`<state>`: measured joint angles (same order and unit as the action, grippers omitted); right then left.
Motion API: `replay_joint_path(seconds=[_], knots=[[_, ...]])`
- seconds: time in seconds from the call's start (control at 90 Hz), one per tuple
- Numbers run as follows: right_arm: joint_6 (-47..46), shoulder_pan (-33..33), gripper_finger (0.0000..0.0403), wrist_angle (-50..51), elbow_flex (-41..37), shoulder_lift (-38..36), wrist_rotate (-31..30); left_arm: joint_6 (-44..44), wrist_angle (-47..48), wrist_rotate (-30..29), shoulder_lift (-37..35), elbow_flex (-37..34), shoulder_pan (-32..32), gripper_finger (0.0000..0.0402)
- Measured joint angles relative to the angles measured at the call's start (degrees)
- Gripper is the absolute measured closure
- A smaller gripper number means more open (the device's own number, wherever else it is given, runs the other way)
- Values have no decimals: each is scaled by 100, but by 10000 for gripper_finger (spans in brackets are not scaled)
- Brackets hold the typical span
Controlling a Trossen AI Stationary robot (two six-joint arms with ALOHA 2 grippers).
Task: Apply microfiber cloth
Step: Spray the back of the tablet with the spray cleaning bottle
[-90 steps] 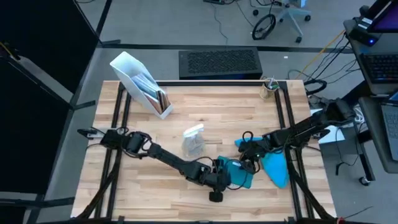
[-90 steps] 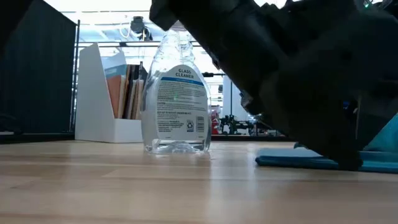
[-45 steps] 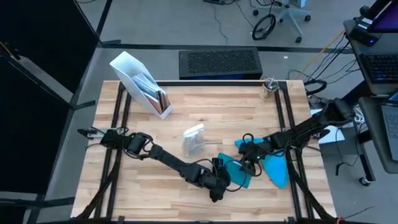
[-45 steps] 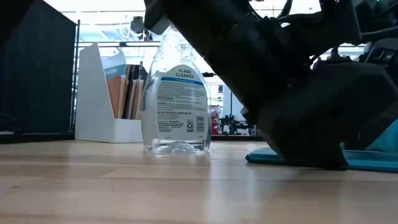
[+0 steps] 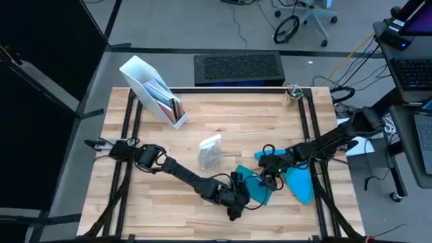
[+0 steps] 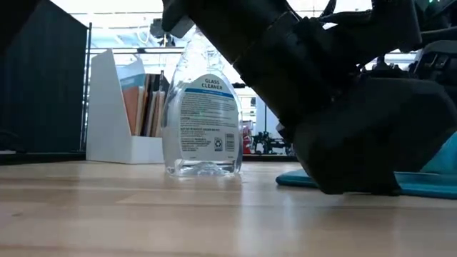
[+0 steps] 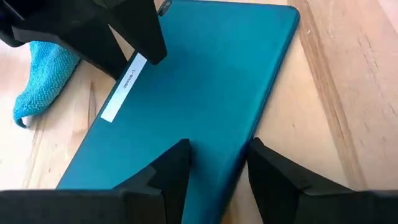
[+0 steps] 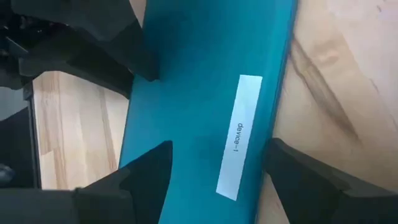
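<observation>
— Two grippers, both on one thing? How do they stand?

— My left gripper (image 7: pixel 214 163) has its fingers apart, straddling one end of the teal tablet (image 7: pixel 199 87). My right gripper (image 8: pixel 214 165) is spread wide across the opposite end, around its white label (image 8: pixel 239 137).

— And the microfiber cloth?

— The microfiber cloth (image 5: pixel 300 182) lies on the wooden table (image 5: pixel 256 118), just at the tablet's three o'clock. The spray bottle (image 5: pixel 210 152) stands at its ten o'clock.

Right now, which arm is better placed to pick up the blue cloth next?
Probably the right. The right gripper sits at the teal tablet edge nearest the microfiber cloth, which lies beside that arm. The left gripper is at the tablet's far edge.
</observation>
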<state>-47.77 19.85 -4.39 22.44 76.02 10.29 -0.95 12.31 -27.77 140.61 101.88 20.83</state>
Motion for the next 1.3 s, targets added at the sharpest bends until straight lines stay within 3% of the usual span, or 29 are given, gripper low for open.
replay_joint_path(seconds=[0.144,0.511,0.711,1.056,1.3], knots=[[-7,-135,165,458,14,-386,470,-127,-5,-134,12,46,55,263],[-94,-358,165,1421,68,-928,260,-260,-298,-312,32,48,45,264],[-133,-367,165,2368,63,-917,-634,-264,-296,-245,32,48,43,264],[-506,-45,165,1404,17,-160,-676,-287,-341,-232,33,48,-3,263],[-818,77,165,419,-52,-27,-524,-302,-409,-170,78,46,-113,263]])
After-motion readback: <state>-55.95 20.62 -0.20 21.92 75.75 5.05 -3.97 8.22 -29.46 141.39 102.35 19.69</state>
